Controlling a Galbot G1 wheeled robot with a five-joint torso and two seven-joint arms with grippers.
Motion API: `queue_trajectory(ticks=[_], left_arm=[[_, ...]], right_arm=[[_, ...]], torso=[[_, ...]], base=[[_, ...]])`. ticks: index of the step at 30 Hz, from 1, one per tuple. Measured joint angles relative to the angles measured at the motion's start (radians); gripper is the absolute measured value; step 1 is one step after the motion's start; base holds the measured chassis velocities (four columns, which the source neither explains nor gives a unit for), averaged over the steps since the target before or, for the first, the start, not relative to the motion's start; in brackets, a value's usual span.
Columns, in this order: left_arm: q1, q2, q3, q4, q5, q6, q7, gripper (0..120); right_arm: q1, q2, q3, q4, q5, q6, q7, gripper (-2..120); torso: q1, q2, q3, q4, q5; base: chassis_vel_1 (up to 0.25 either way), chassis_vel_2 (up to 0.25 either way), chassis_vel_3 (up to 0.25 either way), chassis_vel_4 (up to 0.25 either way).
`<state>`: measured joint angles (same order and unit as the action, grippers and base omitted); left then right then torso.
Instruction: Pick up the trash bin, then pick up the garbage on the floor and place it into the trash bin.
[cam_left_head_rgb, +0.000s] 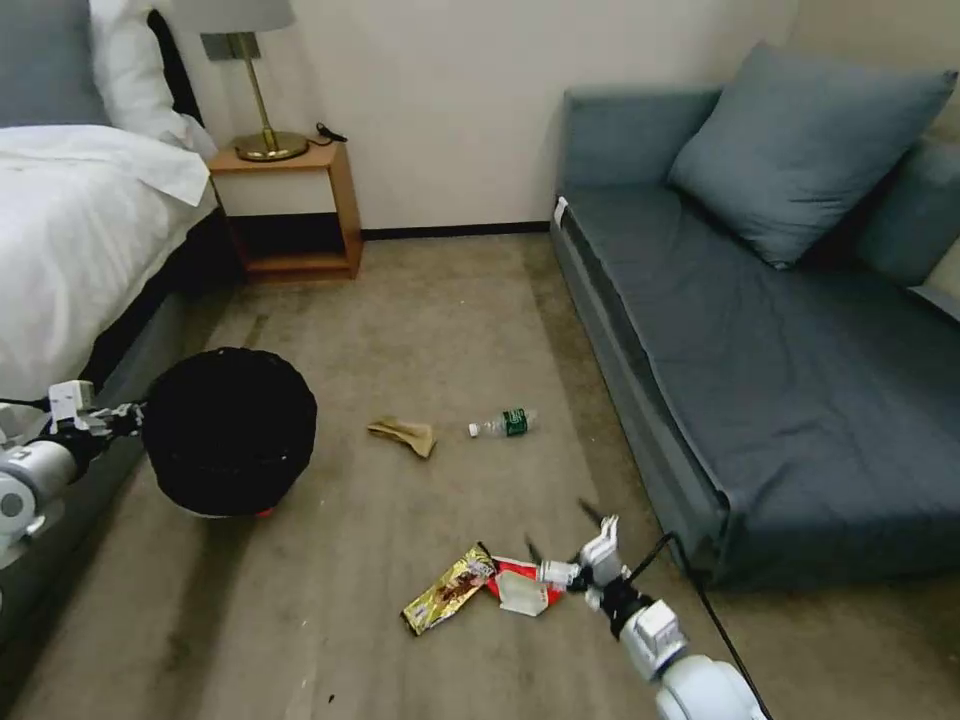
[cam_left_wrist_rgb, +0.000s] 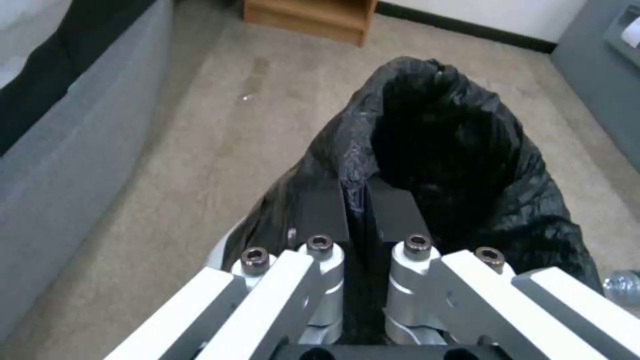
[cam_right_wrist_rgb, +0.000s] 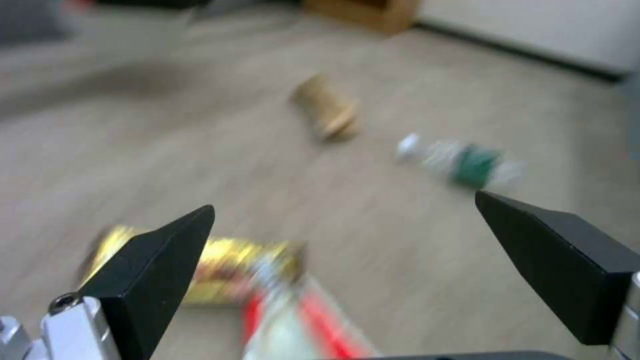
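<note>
While the left hand (cam_left_wrist_rgb: 357, 210) pinches the trash bin (cam_left_head_rgb: 228, 430), the spread right hand (cam_left_head_rgb: 562, 540) nears the packet (cam_left_head_rgb: 520, 588).

You won't find any text you can read here. The bottle (cam_left_head_rgb: 505, 423) carries a green label, but its print is too small to make out; in the right wrist view it is only a green smear. The gold wrapper (cam_left_head_rgb: 448, 590) and the red-and-white packet (cam_left_head_rgb: 518, 586) both bear printing, none of it legible to you
</note>
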<state>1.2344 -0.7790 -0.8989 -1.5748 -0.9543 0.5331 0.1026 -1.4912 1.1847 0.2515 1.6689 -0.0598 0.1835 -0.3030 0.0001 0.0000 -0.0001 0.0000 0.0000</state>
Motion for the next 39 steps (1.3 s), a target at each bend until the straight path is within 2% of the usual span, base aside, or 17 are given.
queue_trajectory(ticks=[7, 13, 15, 18, 19, 22, 23, 27, 28, 32, 33, 37, 38, 39], left_arm=[[0.0, -0.005, 0.007, 0.0, 0.01, 0.0, 0.001, 4], [0.005, -0.003, 0.012, -0.024, 0.012, 0.003, 0.001, 4], [0.006, -0.002, 0.012, -0.027, 0.012, 0.004, 0.001, 4], [0.009, 0.0, 0.013, -0.033, 0.012, 0.008, 0.0, 4], [0.009, 0.0, 0.013, -0.033, 0.012, 0.008, 0.0, 4], [0.009, 0.0, 0.015, -0.04, 0.012, 0.011, -0.002, 4], [0.009, 0.0, 0.015, -0.04, 0.012, 0.011, -0.002, 4], [0.008, 0.0, 0.021, -0.038, 0.013, 0.011, -0.002, 4], [0.008, 0.0, 0.021, -0.038, 0.013, 0.011, -0.002, 4], [0.006, -0.001, 0.026, -0.038, 0.014, 0.011, -0.002, 4], [0.006, -0.001, 0.026, -0.038, 0.014, 0.011, -0.002, 4], [0.007, -0.001, 0.027, -0.041, 0.015, 0.011, -0.002, 4], [0.007, -0.001, 0.027, -0.041, 0.015, 0.011, -0.002, 4], [0.007, -0.001, 0.027, -0.041, 0.015, 0.011, -0.002, 4]], right_arm=[[0.099, -0.024, -0.066, -0.124, 0.012, -0.014, -0.054, 100], [0.224, -0.029, -0.133, -0.283, 0.05, -0.035, -0.104, 100], [0.243, -0.025, -0.142, -0.308, 0.053, -0.036, -0.107, 96], [0.297, -0.005, -0.161, -0.383, 0.062, -0.04, -0.112, 83], [0.297, -0.005, -0.161, -0.383, 0.062, -0.04, -0.112, 83], [0.326, 0.007, -0.167, -0.431, 0.054, -0.039, -0.118, 67], [0.326, 0.007, -0.167, -0.431, 0.054, -0.039, -0.118, 67], [0.338, 0.013, -0.173, -0.468, 0.025, -0.03, -0.118, 48], [0.338, 0.013, -0.173, -0.468, 0.025, -0.03, -0.118, 48], [0.359, 0.027, -0.174, -0.512, 0.001, -0.018, -0.111, 30], [0.359, 0.027, -0.174, -0.512, 0.001, -0.018, -0.111, 30], [0.369, 0.03, -0.174, -0.531, -0.002, -0.009, -0.102, 13], [0.369, 0.03, -0.174, -0.531, -0.002, -0.009, -0.102, 13], [0.369, 0.03, -0.176, -0.532, -0.002, -0.009, -0.101, 7]], torso=[[0.0, 0.0, 0.0, 0.0003, 0.0], [0.0, 0.0, 0.0, -0.0001, 0.0], [0.0, 0.0, 0.0, -0.0001, 0.0001], [0.0, 0.0, 0.0, 0.0, 0.0001], [0.0, 0.0, 0.0, 0.0, 0.0001], [0.0, 0.0, 0.0, 0.0, 0.0001], [0.0, 0.0, 0.0, 0.0, 0.0001], [0.0, 0.0, 0.0, -0.0001, 0.0], [0.0, 0.0, 0.0, -0.0001, 0.0], [0.0, 0.0, 0.0, 0.0, 0.0], [0.0, 0.0, 0.0, 0.0, 0.0], [0.0, 0.0, 0.0, -0.0001, 0.0], [0.0, 0.0, 0.0, -0.0001, 0.0], [0.0, 0.0, 0.0, 0.0, 0.0]], base=[[0.033, -0.026, -0.015, 0.025], [0.0, 0.0, 0.0, 0.0], [0.0, 0.0, 0.0, 0.0], [0.0, 0.0, 0.0, 0.0], [0.0, 0.0, 0.0, 0.0], [0.0, 0.0, 0.0, 0.0], [0.0, 0.0, 0.0, 0.0], [0.0, 0.0, 0.0, 0.0], [0.0, 0.0, 0.0, 0.0], [0.0, 0.0, 0.0, 0.0], [0.0, 0.0, 0.0, 0.0], [0.0, 0.0, 0.0, 0.0], [0.0, 0.0, 0.0, 0.0], [0.0, 0.0, 0.0, 0.0]])
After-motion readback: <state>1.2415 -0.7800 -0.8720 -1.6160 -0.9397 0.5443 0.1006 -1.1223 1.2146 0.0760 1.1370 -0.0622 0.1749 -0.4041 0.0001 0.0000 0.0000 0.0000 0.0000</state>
